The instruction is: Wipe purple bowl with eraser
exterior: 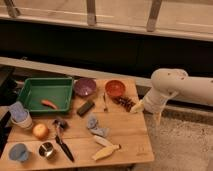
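The purple bowl point(85, 87) sits at the back of the wooden table point(127, 132), just right of the green tray. The eraser point(85, 107), a small dark block, lies on the table right in front of the bowl, turned at a slant. My gripper point(146, 107) hangs at the end of the white arm point(172, 87), at the table's right edge. It is well to the right of both bowl and eraser, and it holds nothing.
An orange-red bowl point(115, 88) stands right of the purple one, with a fork point(105, 102) and a dark cluster point(125, 103) nearby. The green tray point(45, 80) holds a red piece. A grey cloth point(95, 126), a banana point(106, 150), a knife point(63, 143), an orange point(40, 131) and cups fill the front.
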